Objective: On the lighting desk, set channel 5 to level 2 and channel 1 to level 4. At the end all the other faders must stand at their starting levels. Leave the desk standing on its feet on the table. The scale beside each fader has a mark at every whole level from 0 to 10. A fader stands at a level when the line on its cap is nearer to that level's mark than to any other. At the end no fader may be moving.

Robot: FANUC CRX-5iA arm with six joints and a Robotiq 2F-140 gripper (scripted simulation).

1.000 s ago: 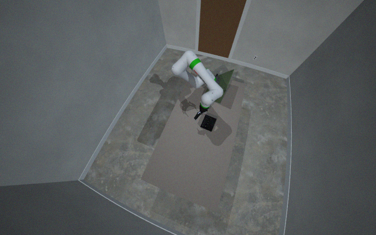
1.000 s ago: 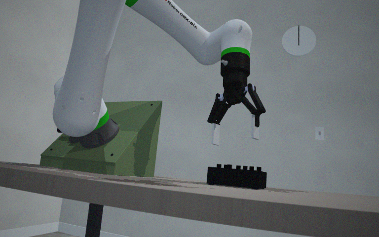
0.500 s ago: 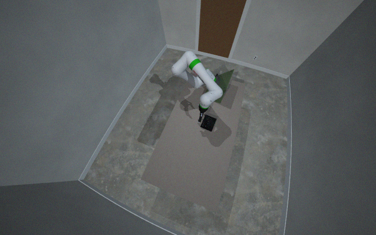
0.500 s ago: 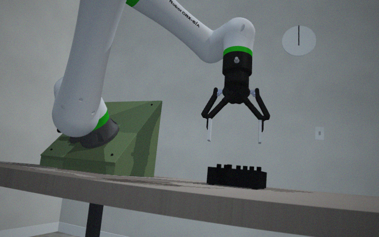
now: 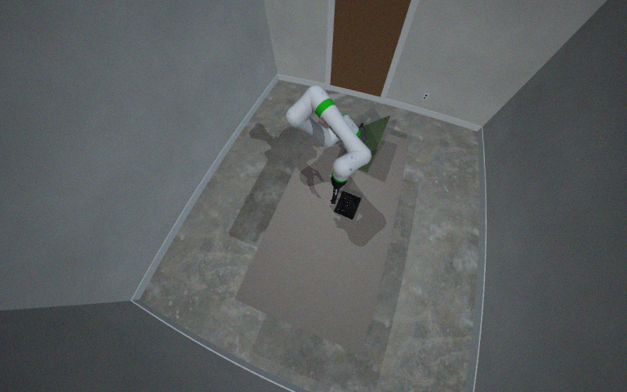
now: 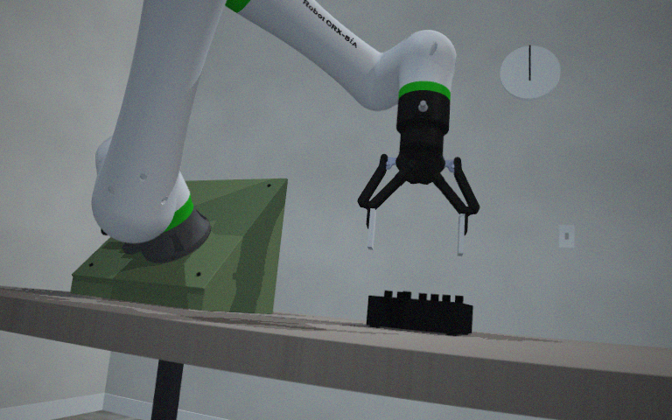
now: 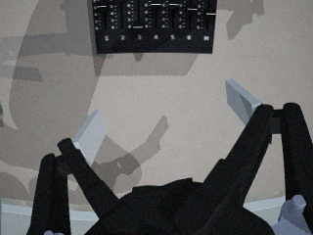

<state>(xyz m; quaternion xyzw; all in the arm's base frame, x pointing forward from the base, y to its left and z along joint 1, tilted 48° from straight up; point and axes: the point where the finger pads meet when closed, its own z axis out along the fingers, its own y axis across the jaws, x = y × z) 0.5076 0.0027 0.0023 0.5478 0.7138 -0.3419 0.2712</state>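
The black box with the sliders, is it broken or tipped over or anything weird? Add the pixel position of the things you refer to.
Nothing stands out. The lighting desk (image 5: 347, 205) (image 6: 419, 315) (image 7: 154, 46) sits upright on the table (image 5: 309, 277) (image 6: 346, 356) (image 7: 161, 93), with no damage I can see. Its sliders stand at different heights, which is normal.

And here's the desk (image 5: 347, 205) (image 6: 419, 315) (image 7: 156, 45) resting on the surface (image 5: 314, 258) (image 6: 346, 366) (image 7: 147, 93), the arm's base (image 5: 380, 140) (image 6: 242, 237) well apart on that same top! The hand (image 5: 333, 202) (image 6: 415, 251) (image 7: 162, 106) hangs above the surface, and in the exterior view it's over the desk, touching nothing!
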